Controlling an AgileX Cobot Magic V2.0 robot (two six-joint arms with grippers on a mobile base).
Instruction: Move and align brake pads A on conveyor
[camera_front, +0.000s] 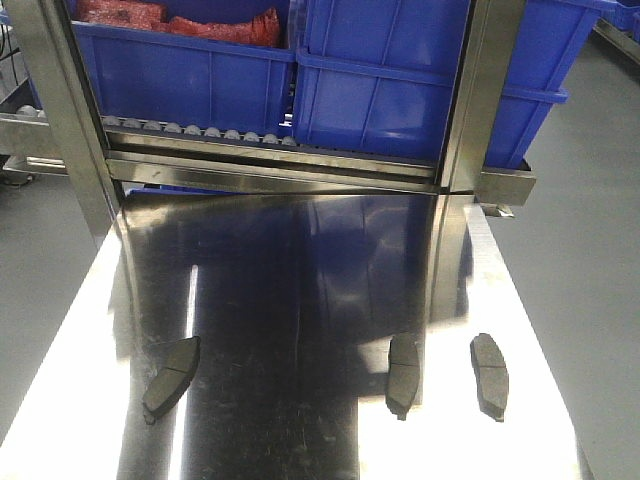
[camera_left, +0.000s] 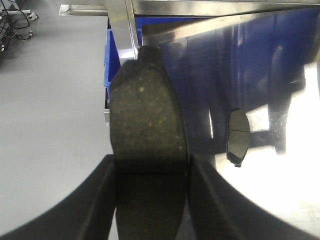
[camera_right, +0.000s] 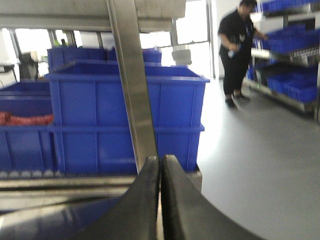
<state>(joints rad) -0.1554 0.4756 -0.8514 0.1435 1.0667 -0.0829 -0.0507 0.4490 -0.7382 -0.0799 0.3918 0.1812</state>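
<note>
Three dark grey brake pads lie on the shiny steel tabletop (camera_front: 300, 260) in the front view: one at the left (camera_front: 172, 375), one right of centre (camera_front: 403, 373) and one at the right (camera_front: 490, 375). In the left wrist view my left gripper (camera_left: 150, 167) is shut on a fourth brake pad (camera_left: 147, 115), held lengthwise over the table's left edge. Another pad (camera_left: 238, 136) lies on the steel beyond it. My right gripper (camera_right: 160, 162) is shut and empty, raised and facing the bins. The conveyor is behind the table. Neither gripper shows in the front view.
A steel roller rack (camera_front: 270, 150) with blue bins (camera_front: 200, 80) stands across the back of the table, with steel uprights (camera_front: 470, 100). One bin holds red parts (camera_front: 180, 20). A person (camera_right: 239, 50) stands at shelves far to the right. Grey floor (camera_front: 590, 250) flanks the table.
</note>
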